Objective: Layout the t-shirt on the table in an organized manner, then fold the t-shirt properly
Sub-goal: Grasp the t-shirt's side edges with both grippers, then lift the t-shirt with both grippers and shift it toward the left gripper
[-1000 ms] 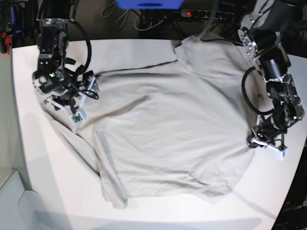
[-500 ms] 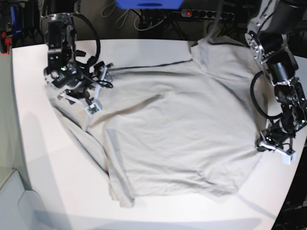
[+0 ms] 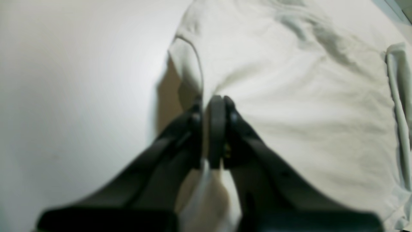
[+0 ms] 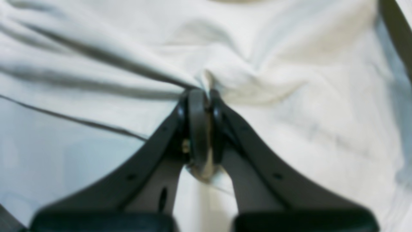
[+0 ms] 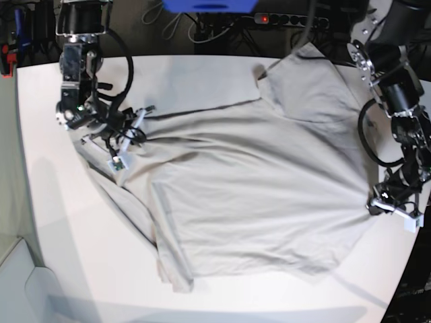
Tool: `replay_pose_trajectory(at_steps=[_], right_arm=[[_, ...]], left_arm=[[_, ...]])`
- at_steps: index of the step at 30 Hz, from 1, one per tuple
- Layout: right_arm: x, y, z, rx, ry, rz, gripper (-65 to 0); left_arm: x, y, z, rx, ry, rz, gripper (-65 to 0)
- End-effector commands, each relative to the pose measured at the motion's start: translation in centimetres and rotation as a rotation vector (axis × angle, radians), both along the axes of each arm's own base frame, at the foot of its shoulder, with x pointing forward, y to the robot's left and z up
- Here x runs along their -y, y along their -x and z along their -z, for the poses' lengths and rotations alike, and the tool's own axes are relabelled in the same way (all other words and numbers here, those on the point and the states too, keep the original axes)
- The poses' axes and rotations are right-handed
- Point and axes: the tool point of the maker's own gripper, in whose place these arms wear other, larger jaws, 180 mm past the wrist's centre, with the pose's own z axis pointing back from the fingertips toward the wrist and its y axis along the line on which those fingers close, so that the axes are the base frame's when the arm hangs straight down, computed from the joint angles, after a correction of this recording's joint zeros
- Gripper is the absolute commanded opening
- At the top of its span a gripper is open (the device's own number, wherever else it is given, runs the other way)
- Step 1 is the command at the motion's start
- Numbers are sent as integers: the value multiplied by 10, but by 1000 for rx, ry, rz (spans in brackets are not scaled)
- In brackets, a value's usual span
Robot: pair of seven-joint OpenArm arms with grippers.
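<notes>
At the tips of the right gripper (image 4: pixel 200 93), jaws pressed together on a pinched-up ridge of the t-shirt (image 4: pixel 289 96); a bit of cloth pokes out below the tips too. Creases run out from the pinch toward the wrist view's left. Further left and down from the gripper, bare table (image 4: pixel 58 154) past the hem line. To its right, smoother cloth, blurred.

Base view: right gripper (image 5: pixel 124 145) sits at the shirt's left end, over a bunched corner; cloth trails down from it toward the near table edge as a narrow folded strip.

Left gripper (image 3: pixel 214 106): jaws clamped tight on the t-shirt's (image 3: pixel 289 96) edge, a thin fold of fabric caught between the tips, more cloth hanging under them. Right of the gripper in its wrist view the shirt spreads wide with soft wrinkles, a rolled hem at the far right. Left of the gripper, plain white table (image 3: pixel 70 96). A curved seam runs up just above the tips.

Base view: left gripper (image 5: pixel 394 207) at the shirt's right edge, near the table's right rim. T-shirt (image 5: pixel 249 195) lies spread between both grippers, mostly flat, one sleeve up behind the left gripper toward the far edge, table (image 5: pixel 60 229) bare around it.
</notes>
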Motion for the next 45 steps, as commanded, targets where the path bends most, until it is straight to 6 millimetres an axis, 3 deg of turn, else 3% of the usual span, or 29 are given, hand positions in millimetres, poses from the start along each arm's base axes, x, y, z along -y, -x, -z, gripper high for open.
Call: replay_pose_trajectory(at_steps=[1, 11, 13, 15, 21, 24, 29, 36, 40, 45], right_arm=[[33, 15, 13, -90, 125, 22, -650], [76, 10, 3, -75, 189, 72, -650], [81, 10, 2, -75, 195, 81, -650], [81, 10, 1, -73, 194, 80, -650], [80, 9, 0, -70, 192, 80, -650], [77, 3, -16, -19, 203, 70, -650], [68, -3, -48, 83, 219, 46, -650], [59, -11, -67, 149, 212, 39, -650], [59, -10, -66, 146, 212, 36, -650], [52, -5, -63, 129, 225, -51, -481]], left_arm=[[-9, -11, -23, 68, -16, -12, -648], [-18, -1, -8, -17, -117, -1, -644], [-19, 0, -8, -23, -127, 1, -615], [-21, 6, -2, -48, -129, 4, -532], [-22, 29, 20, -141, -134, 22, -122], [-31, 39, 24, -159, -147, 13, -8], [-25, 48, 4, -96, -187, 34, 0], [44, 58, -34, 73, -34, 148, 0], [69, 67, -29, 86, 8, 169, 0], [82, 75, -10, 57, 65, 169, 0]])
